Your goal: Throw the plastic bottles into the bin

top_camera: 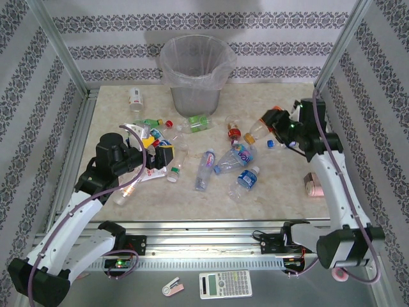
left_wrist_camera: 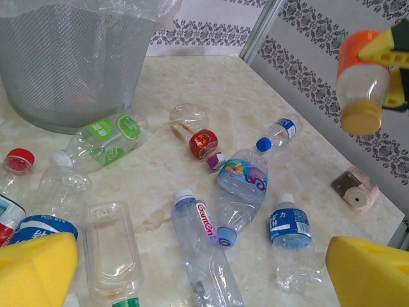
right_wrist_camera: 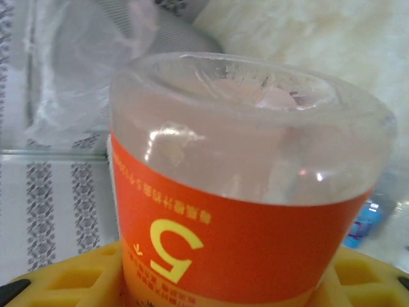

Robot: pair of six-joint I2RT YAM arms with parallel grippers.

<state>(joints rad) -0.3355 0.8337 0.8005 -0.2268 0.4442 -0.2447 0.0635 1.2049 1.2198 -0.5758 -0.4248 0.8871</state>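
Orange-labelled clear plastic bottle (right_wrist_camera: 243, 211) sat clamped by its label band in the right gripper (top_camera: 267, 123), well right of the grey mesh bin (top_camera: 195, 99). I judged it light, crushable and slippery. Nearby, the left gripper (top_camera: 163, 155) gaped empty above scattered plastic bottles (top_camera: 243, 157).

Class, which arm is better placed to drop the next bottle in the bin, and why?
Right. The right gripper grips an orange-labelled bottle, lifted off the table; the left gripper hangs open above lying bottles, holding nothing.
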